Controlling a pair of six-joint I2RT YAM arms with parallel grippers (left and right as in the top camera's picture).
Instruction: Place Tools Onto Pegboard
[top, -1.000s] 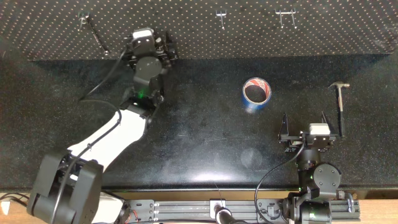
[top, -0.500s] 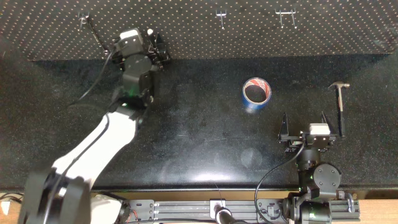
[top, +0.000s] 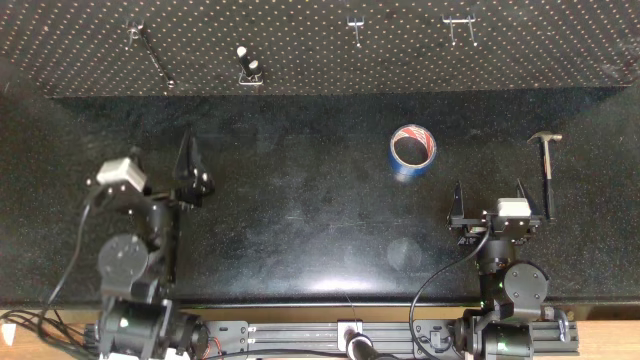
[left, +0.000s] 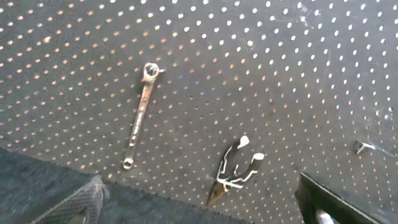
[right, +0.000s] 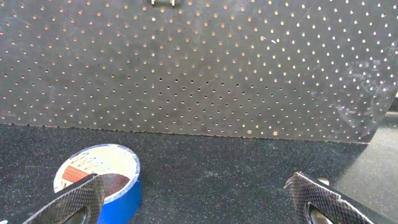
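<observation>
Left gripper (top: 193, 170) and right gripper (top: 490, 200) are gaping wide, empty.
Hammer (top: 547, 165), rigid and probably head-heavy, is lying flat: gripping the handle near the head looks soundest.

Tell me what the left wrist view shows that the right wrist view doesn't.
Left wrist view, not the right: a silver metal wrench and black-and-white-handled pliers, both hanging up. Right wrist view, not the left: a blue roll of tape. Both share the black perforated pegboard standing behind the dark speckled tabletop.
</observation>
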